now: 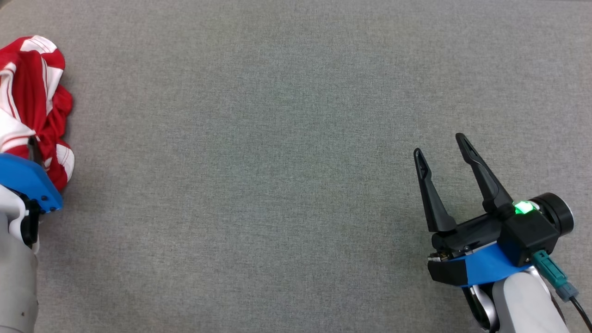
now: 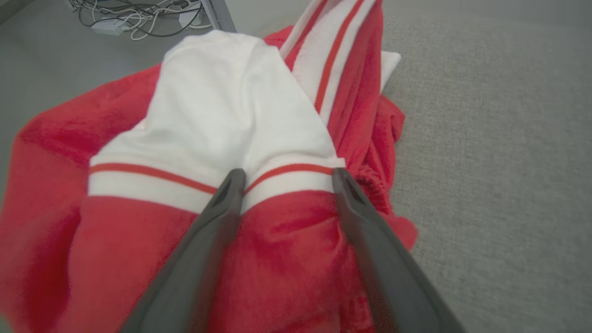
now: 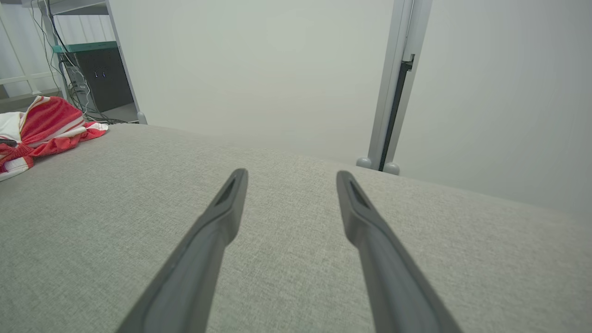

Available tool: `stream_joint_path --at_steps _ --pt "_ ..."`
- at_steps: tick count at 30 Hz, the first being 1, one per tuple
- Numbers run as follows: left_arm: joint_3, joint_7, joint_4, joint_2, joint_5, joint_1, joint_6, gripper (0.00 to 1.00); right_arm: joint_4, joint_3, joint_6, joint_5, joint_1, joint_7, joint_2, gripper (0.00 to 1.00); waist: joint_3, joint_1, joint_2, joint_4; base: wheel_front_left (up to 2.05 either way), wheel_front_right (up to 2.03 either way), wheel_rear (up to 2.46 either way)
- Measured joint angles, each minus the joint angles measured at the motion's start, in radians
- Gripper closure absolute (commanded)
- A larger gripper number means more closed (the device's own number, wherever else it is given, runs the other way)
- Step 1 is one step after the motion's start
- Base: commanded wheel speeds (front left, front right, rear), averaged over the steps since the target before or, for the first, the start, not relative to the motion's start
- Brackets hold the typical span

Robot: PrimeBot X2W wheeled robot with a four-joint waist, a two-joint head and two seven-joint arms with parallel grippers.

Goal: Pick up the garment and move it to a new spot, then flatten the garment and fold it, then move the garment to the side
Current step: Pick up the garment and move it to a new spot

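Observation:
The garment point(image 1: 32, 92) is a crumpled red and white striped top, bunched at the far left edge of the grey table point(image 1: 277, 162). In the left wrist view the garment point(image 2: 222, 115) lies right under my left gripper point(image 2: 284, 173). That gripper is open, its two fingers spread over a red fold below a white stripe. Whether the tips press into the cloth I cannot tell. The blue wrist cover point(image 1: 27, 180) sits just below the heap. My right gripper point(image 1: 439, 144) hovers open and empty at the lower right, far from the garment point(image 3: 46, 125).
The table's left edge runs just past the garment, with cables point(image 2: 134, 18) and a metal leg point(image 2: 217, 14) on the floor beyond. Past the far edge stand a dark cabinet point(image 3: 99, 78) and a grey wall post point(image 3: 397, 83). Bare grey cloth spans the middle.

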Motion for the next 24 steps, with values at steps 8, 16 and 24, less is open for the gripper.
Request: stream_joint_path --at_steps 8,16,24 --pt "-0.021 0.071 0.056 -0.013 -0.066 -0.013 -0.005 1.00 0.005 0.015 0.000 0.018 -0.001 0.000 0.007 0.00 -0.025 0.0000 -0.0002 -0.006 0.00 0.00 0.00" --pt "-0.099 0.007 0.002 0.003 -0.108 -0.013 -0.007 1.00 0.011 0.014 0.000 0.030 0.004 0.000 0.017 0.00 -0.076 0.0001 -0.0002 -0.007 0.00 0.00 0.00" --pt "-0.205 -0.109 -0.113 0.042 -0.112 -0.047 -0.007 1.00 0.038 0.022 0.000 0.063 0.012 0.000 0.032 0.00 -0.143 0.0000 -0.0002 -0.007 0.00 0.00 0.00"
